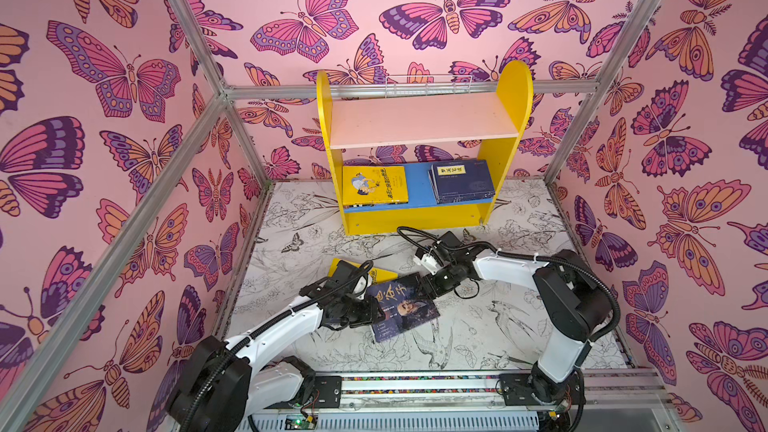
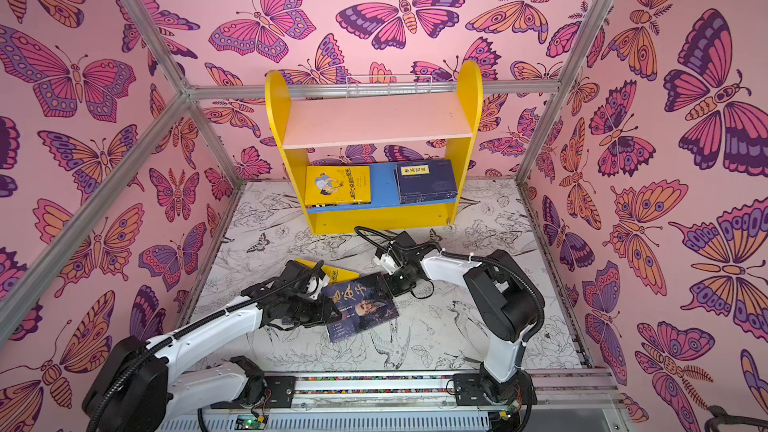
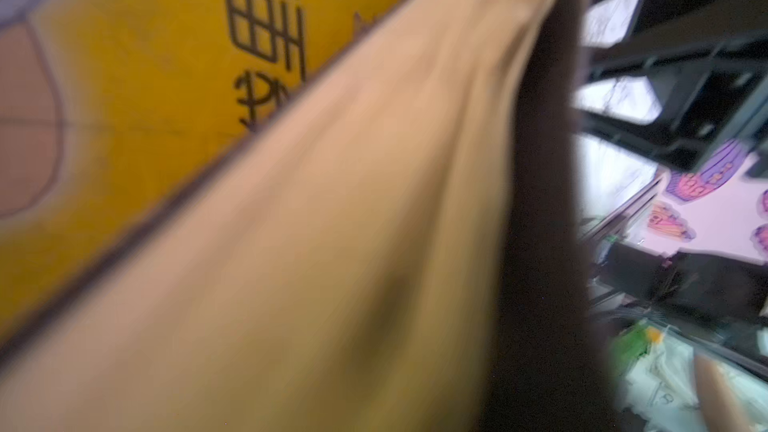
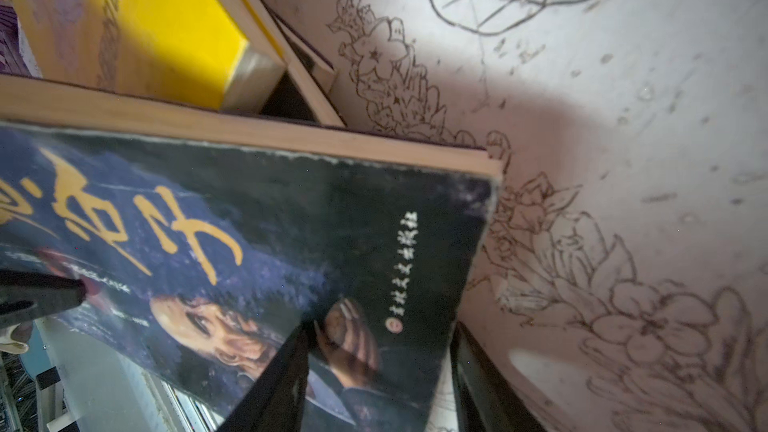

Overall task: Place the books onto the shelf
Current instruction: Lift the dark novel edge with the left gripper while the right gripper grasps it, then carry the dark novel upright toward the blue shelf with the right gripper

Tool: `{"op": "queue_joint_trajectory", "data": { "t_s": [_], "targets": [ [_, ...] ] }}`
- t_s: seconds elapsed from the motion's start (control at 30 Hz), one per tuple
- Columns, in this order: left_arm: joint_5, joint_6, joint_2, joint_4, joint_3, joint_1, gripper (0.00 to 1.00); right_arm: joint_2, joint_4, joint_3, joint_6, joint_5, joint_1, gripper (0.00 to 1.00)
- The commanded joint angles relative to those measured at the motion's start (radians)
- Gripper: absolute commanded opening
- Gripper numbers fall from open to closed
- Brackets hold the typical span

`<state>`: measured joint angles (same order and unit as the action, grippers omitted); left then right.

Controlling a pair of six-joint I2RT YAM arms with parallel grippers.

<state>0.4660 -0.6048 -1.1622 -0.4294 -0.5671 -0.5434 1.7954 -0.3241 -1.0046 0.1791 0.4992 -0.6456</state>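
The shelf [image 1: 424, 120] [image 2: 374, 120] stands at the back. A yellow book [image 1: 374, 184] and stacked navy books [image 1: 463, 180] lie on its blue lower board. On the table a dark book [image 1: 407, 309] [image 2: 361, 309] [image 4: 291, 222] with a face on its cover is tilted up. My left gripper [image 1: 368, 311] is shut on its left edge, and my right gripper [image 1: 424, 284] [image 4: 374, 388] is open around its far right corner. In the left wrist view its tan page edge [image 3: 332, 222] fills the frame. Another yellow book [image 1: 384, 275] [image 4: 166, 27] lies partly hidden behind it.
Butterfly-patterned walls with metal posts enclose the flower-print table [image 1: 498, 326] on three sides. The arms' base rail [image 1: 415, 384] runs along the front edge. The shelf's pink upper board carries nothing, and a wire rail [image 1: 428, 85] runs along its back.
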Motion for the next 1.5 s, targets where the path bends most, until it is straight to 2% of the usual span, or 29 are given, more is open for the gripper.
{"op": "queue_joint_trajectory", "data": {
  "t_s": [0.0, 0.07, 0.1, 0.3, 0.43, 0.6, 0.8, 0.97, 1.13, 1.27, 1.47],
  "targets": [
    [0.048, 0.017, 0.025, 0.134, -0.04, -0.003, 0.17, 0.021, 0.004, -0.005, -0.016, 0.016, -0.023, 0.53],
    [0.052, 0.009, 0.039, 0.132, -0.043, -0.003, 0.02, 0.003, 0.009, 0.003, -0.011, 0.004, -0.023, 0.53],
    [0.049, 0.004, 0.052, 0.13, -0.043, -0.003, 0.0, -0.008, 0.008, 0.006, -0.011, 0.0, -0.018, 0.53],
    [-0.079, -0.015, 0.219, 0.094, -0.07, 0.001, 0.0, -0.155, 0.055, 0.034, 0.049, 0.03, 0.063, 0.61],
    [-0.125, -0.047, 0.345, 0.163, -0.081, 0.036, 0.0, -0.276, 0.112, 0.041, 0.127, 0.106, 0.152, 0.7],
    [-0.058, -0.14, 0.4, 0.372, -0.037, 0.077, 0.0, -0.338, 0.22, 0.021, 0.232, 0.232, 0.223, 0.7],
    [0.023, -0.179, 0.389, 0.51, -0.021, 0.079, 0.0, -0.329, 0.307, -0.003, 0.304, 0.314, 0.234, 0.67],
    [0.071, -0.185, 0.38, 0.526, -0.022, 0.079, 0.0, -0.33, 0.463, 0.03, 0.395, 0.358, 0.235, 0.59],
    [0.081, -0.191, 0.368, 0.521, -0.012, 0.08, 0.0, -0.346, 0.641, 0.053, 0.503, 0.433, 0.269, 0.58],
    [0.078, -0.193, 0.375, 0.519, -0.003, 0.08, 0.0, -0.367, 0.719, 0.083, 0.577, 0.439, 0.321, 0.58],
    [0.112, -0.174, 0.388, 0.521, -0.005, 0.08, 0.0, -0.349, 0.673, 0.09, 0.551, 0.485, 0.328, 0.56]
  ]
}}
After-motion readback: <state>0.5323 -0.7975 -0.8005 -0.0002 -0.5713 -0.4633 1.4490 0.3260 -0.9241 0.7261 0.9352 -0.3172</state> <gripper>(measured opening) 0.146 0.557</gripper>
